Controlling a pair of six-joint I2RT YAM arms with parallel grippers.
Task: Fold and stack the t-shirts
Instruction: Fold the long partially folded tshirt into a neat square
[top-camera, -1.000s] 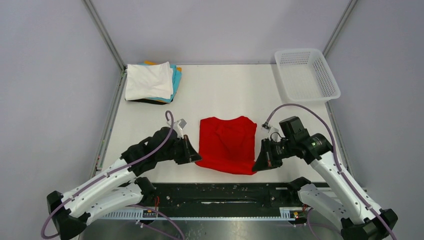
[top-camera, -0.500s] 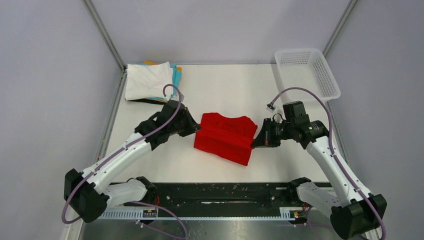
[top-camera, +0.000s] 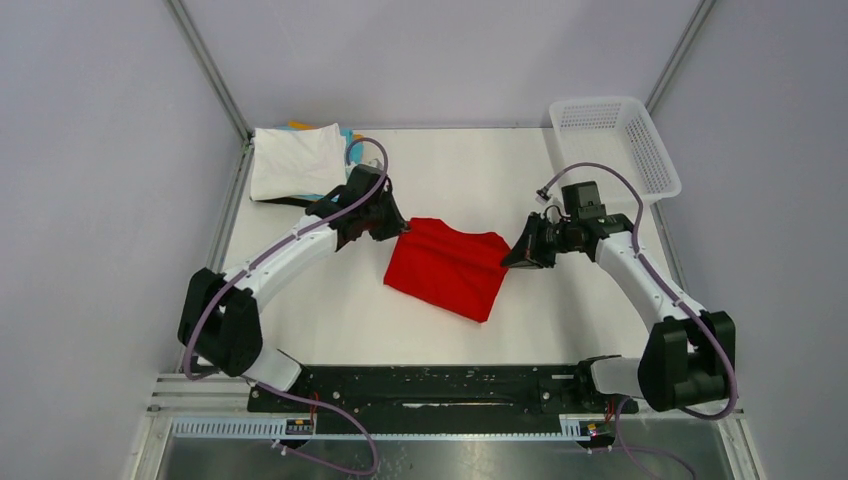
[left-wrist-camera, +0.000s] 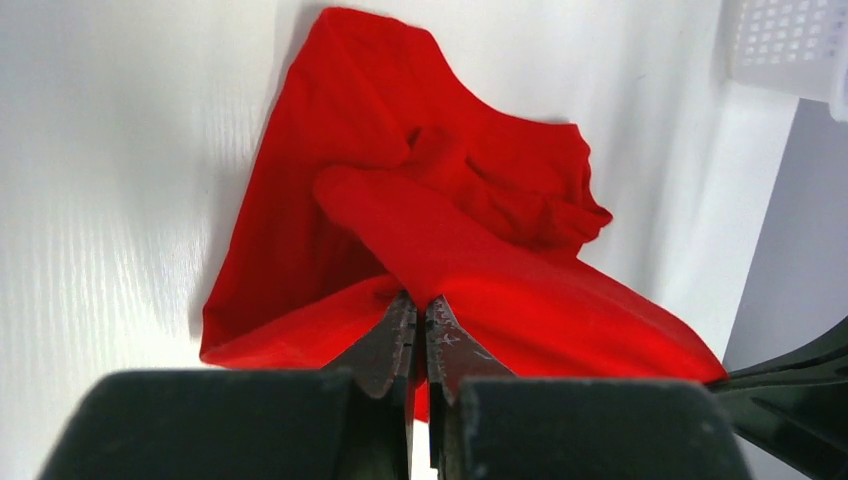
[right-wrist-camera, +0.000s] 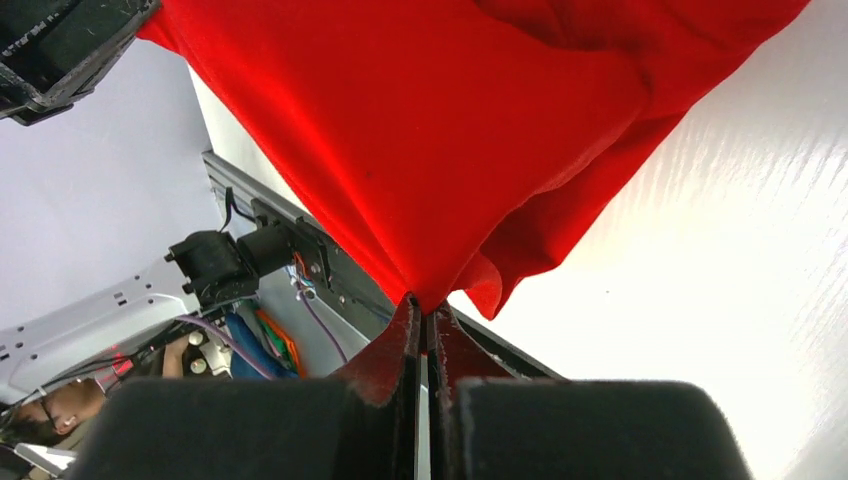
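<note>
- Your surface (top-camera: 440, 170) carries one shirt in work and one finished pile, so by my judgement the task is well along.
- The white mesh basket (top-camera: 600, 102) stands at 2 o'clock, apart from the work.
- The red t-shirt (top-camera: 445, 270) lies near the centre, doubled over, its near edge held up off the surface and carried over toward the far edge. I judge it needs at least one more fold, then a move to the pile.
- The folded stack (top-camera: 297, 160) at 10 o'clock, white on top with cyan, orange and dark edges showing, looks done.
- Your left claw (top-camera: 400, 228) is clenched on the red cloth at the shirt's 10 o'clock corner.
- Your right claw (top-camera: 507, 262) is clenched on it at 2 o'clock.
</note>
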